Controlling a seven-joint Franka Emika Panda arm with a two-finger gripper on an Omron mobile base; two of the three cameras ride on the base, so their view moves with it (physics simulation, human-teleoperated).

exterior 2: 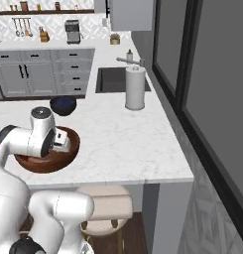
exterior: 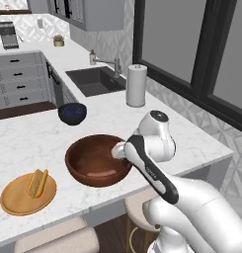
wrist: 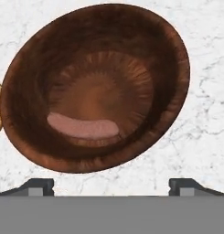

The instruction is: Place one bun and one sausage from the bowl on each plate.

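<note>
so far one golden-tan split bun (exterior: 37, 183) lies on the orange-tan wooden plate (exterior: 14, 203); no sausage there yet. gripper (wrist: 111, 185), wide open and empty, hovers over the deep reddish-brown wooden bowl (wrist: 170, 50), where a pinkish-brown sausage (wrist: 82, 126) lies at six o'clock.

The bowl (wrist: 35, 68) is dark, grained wood with a soft sheen. The sausage (wrist: 82, 127) inside it looks smooth and matt. Beside the bowl, the plate (exterior: 14, 200) is pale wood; the surface (exterior: 23, 143) is veined white marble.
</note>
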